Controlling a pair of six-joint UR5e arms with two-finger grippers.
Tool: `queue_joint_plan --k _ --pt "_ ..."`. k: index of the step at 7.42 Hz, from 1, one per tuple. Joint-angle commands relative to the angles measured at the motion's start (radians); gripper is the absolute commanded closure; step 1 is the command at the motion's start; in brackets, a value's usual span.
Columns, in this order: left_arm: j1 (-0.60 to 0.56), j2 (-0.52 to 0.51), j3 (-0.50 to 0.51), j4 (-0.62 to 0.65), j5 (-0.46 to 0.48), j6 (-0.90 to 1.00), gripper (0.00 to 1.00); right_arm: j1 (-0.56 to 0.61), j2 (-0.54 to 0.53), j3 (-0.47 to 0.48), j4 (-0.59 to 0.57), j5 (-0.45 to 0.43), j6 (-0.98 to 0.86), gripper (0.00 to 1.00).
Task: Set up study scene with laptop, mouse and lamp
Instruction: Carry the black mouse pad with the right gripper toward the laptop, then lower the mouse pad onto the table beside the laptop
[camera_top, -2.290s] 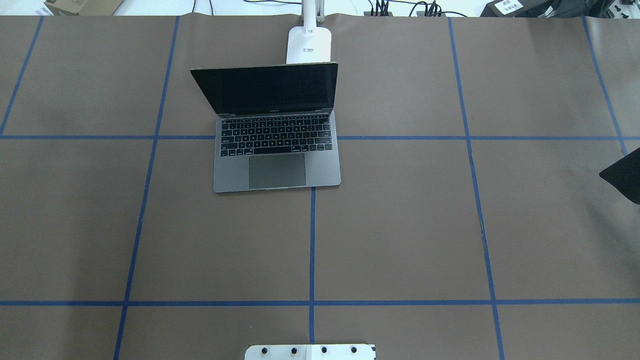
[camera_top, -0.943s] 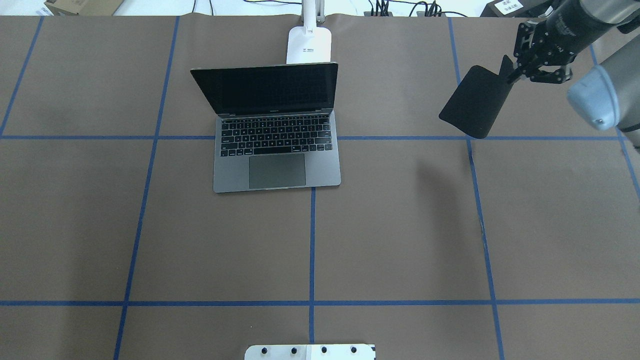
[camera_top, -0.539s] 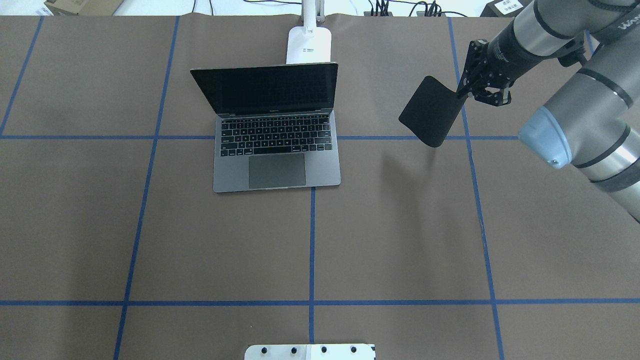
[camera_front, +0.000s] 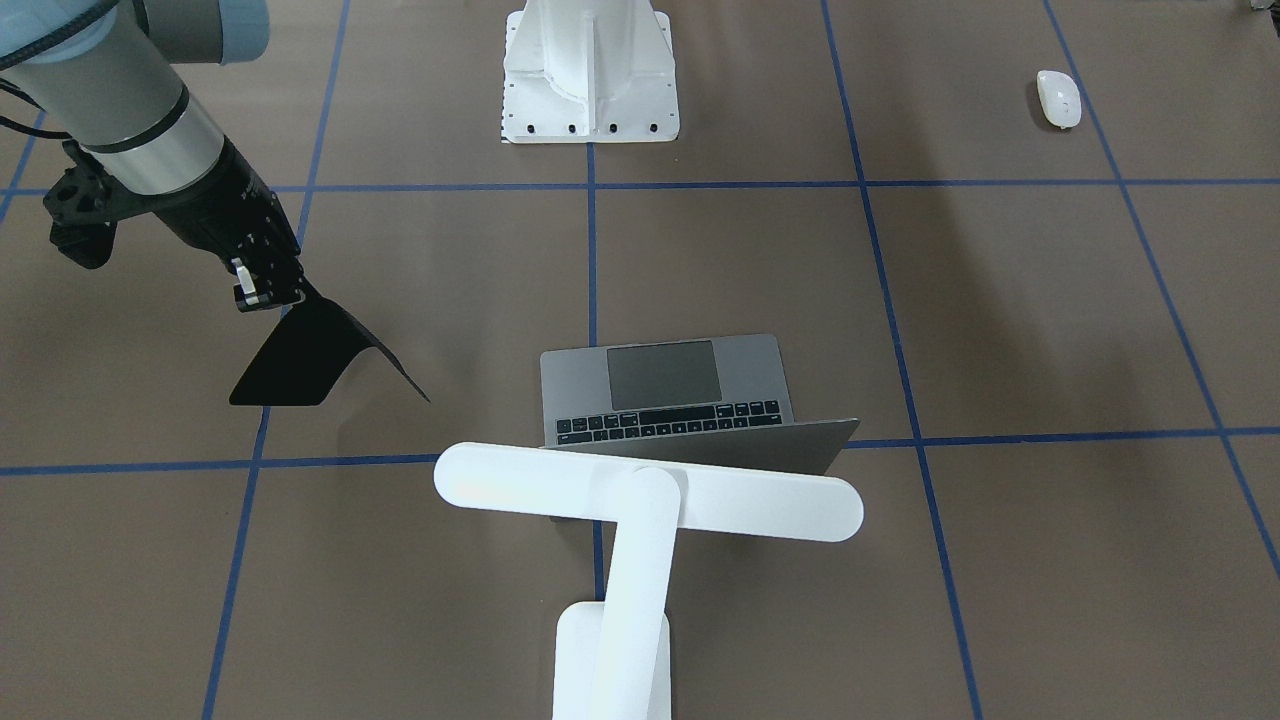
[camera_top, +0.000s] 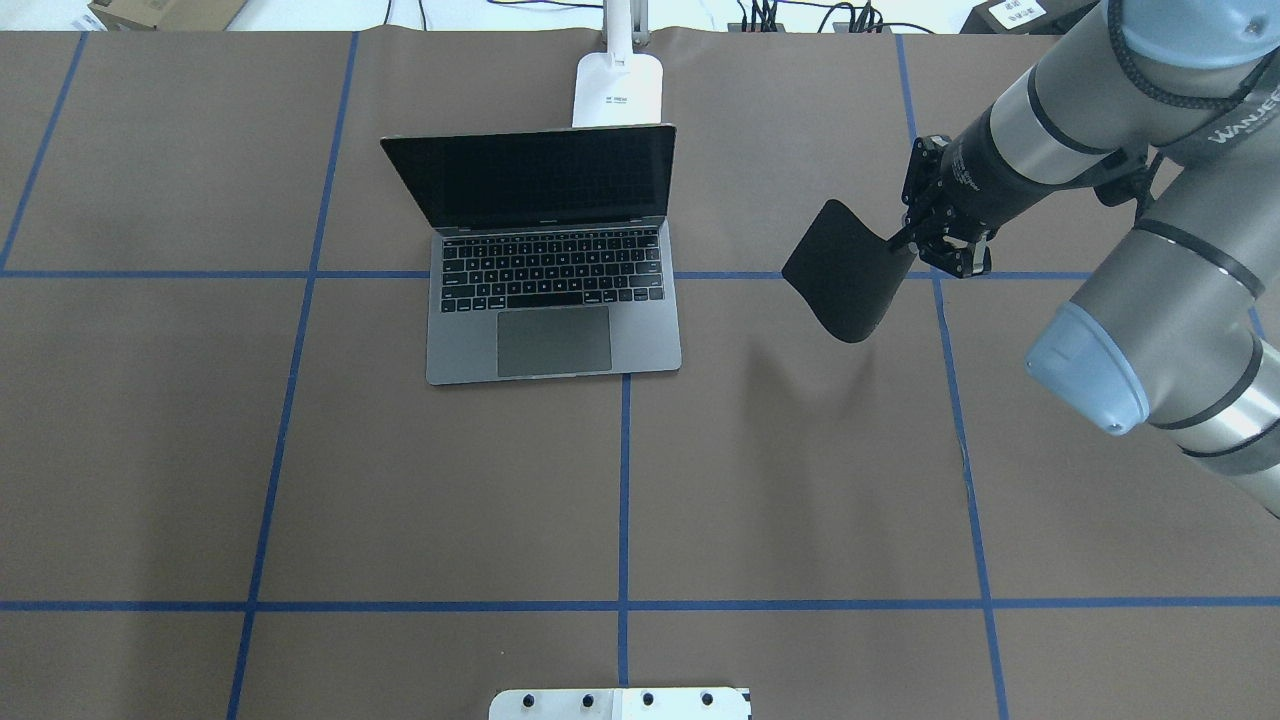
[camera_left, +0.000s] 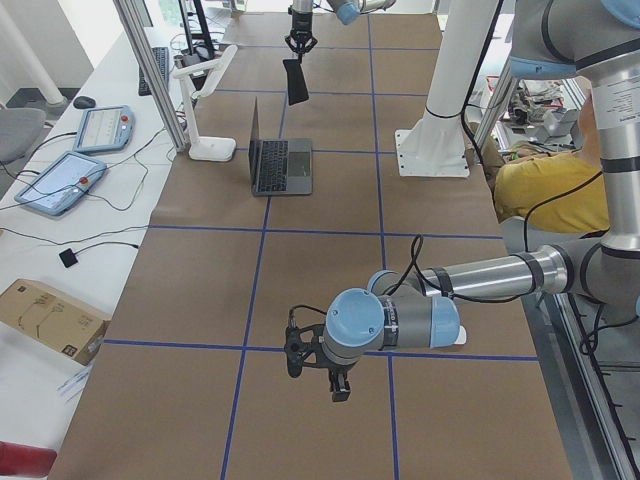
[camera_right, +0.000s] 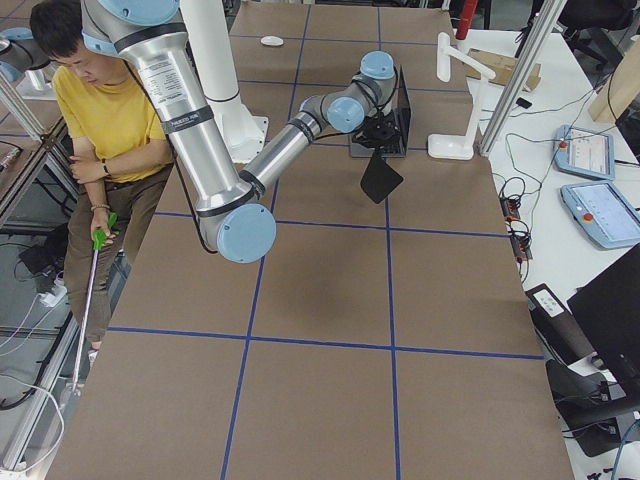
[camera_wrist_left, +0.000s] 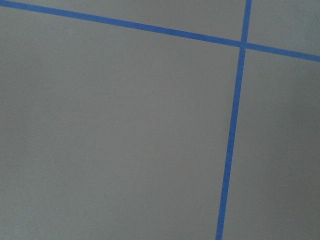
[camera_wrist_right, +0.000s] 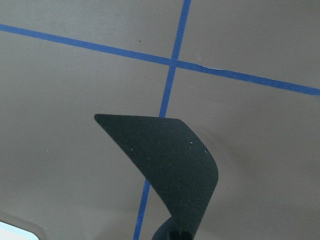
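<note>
The open grey laptop (camera_top: 555, 335) sits left of the table's middle, and it also shows in the front-facing view (camera_front: 750, 365). The white lamp (camera_front: 650, 495) stands behind it, its base (camera_top: 618, 90) at the far edge. The white mouse (camera_front: 1058, 98) lies near the robot's base on its left side. My right gripper (camera_top: 905, 240) is shut on a corner of a flat black pad (camera_top: 845, 275) and holds it bent above the table, right of the laptop. My left gripper (camera_left: 315, 365) hovers over bare paper; I cannot tell whether it is open or shut.
The white ribbed pedestal (camera_front: 590, 70) stands at the robot's side of the table. Blue tape lines (camera_top: 624, 480) grid the brown paper. A person in yellow (camera_right: 100, 110) stands beside the table. Tablets (camera_left: 60, 180) and cables lie along the far bench.
My right arm came in from the right with the black pad, carrying it left toward the laptop and then nearer the robot. The laptop and lamp have not moved.
</note>
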Motion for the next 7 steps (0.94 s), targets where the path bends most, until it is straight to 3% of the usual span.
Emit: queue_joint_plan --k 1,5,7 --pt "-0.002 0.0 -0.013 0.0 -0.002 0.0 0.0 -0.147 0.015 -0.011 -0.047 -0.105 0.074 1.0" --pt "-0.005 0.0 -0.036 0.0 -0.021 0.0 0.0 -0.126 0.142 -0.227 -0.014 -0.122 -0.002 1.0" --pt "-0.006 0.002 -0.039 0.0 -0.034 0.002 0.0 -0.114 0.153 -0.361 0.148 -0.139 -0.001 1.0"
